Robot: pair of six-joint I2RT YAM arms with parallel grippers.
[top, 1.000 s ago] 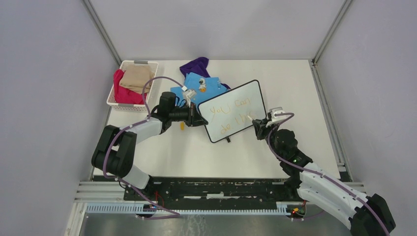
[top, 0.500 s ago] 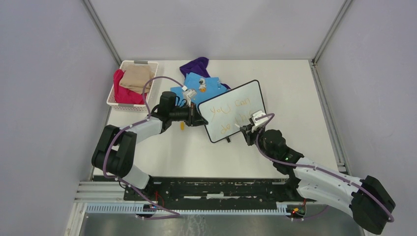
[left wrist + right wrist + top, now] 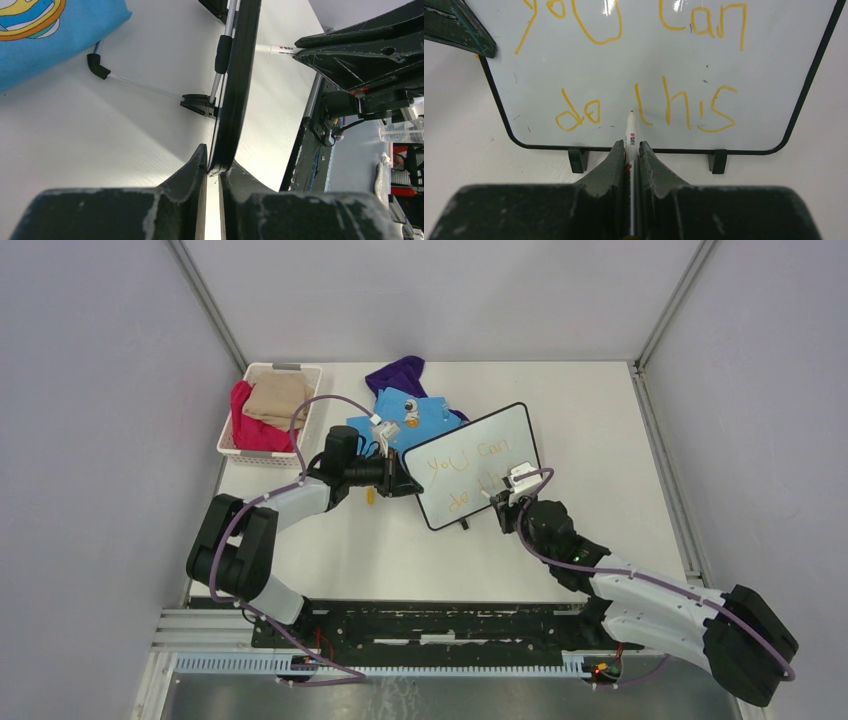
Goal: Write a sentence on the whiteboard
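The whiteboard point(image 3: 500, 440) stands tilted on its little black feet in mid-table, and in the left wrist view its black frame point(image 3: 235, 90) shows edge-on. The sentence point(image 3: 664, 105) reads "you can do this" in orange-yellow, in two lines. My left gripper point(image 3: 412, 483) point(image 3: 214, 170) is shut on the board's left edge. My right gripper point(image 3: 500, 502) point(image 3: 629, 147) is shut on a white marker point(image 3: 630, 131). The marker's tip points at the board between "do" and "this". I cannot tell whether the tip touches the board.
A white basket point(image 3: 228, 445) of red and beige cloth sits at the back left. Blue cloth point(image 3: 405, 415) and purple cloth point(image 3: 398, 373) lie behind the board. A small yellow object point(image 3: 370, 496) lies under my left wrist.
My right arm has swung left with the marker, from the board's right edge to its lower middle. The left arm and the board have not moved.
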